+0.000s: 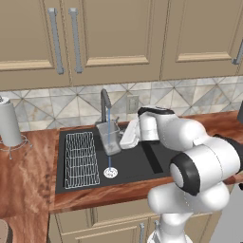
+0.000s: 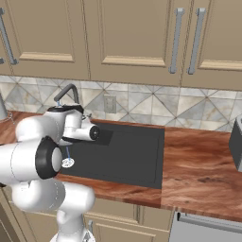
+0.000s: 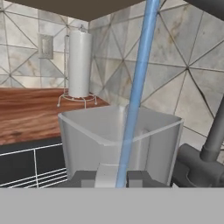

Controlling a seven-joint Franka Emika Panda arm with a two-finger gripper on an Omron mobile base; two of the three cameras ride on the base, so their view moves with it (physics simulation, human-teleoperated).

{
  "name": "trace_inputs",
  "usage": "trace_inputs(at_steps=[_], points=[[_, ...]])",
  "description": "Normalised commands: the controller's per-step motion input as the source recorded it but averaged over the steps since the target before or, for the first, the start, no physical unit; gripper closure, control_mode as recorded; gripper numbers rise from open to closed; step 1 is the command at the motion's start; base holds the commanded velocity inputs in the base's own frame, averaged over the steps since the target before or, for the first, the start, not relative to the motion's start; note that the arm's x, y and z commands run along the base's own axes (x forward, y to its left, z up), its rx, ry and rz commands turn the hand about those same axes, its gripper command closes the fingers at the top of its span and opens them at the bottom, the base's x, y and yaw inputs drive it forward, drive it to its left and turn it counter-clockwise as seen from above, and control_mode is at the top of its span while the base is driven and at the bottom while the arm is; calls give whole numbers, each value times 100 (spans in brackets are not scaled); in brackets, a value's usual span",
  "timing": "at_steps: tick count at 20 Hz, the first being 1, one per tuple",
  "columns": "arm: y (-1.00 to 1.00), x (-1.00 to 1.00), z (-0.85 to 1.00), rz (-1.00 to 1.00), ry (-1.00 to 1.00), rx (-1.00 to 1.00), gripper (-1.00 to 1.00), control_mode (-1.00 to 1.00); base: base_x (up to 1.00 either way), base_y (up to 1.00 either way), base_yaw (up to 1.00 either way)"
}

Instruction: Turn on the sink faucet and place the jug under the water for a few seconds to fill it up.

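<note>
The jug, a clear greyish glass pitcher, hangs upright over the black sink, just below the spout of the dark sink faucet. My gripper reaches in from the right and is shut on the jug's handle side. The water falls as a thin blue stream into the jug's open top and shows again below it, down to the round drain. In the hand view the jug sits right in front of my gripper, with the water crossing it and the faucet on the right.
A wire rack lies in the sink's left part. A white paper-towel roll stands on the wooden counter to the left. The tiled wall with an outlet is close behind the faucet. A flat drainboard lies on the sink's right.
</note>
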Motion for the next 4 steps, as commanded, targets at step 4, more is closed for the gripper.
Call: trace_inputs(at_steps=[4], points=[[5,0,0,0,0,0,100,-100,0,0,0]])
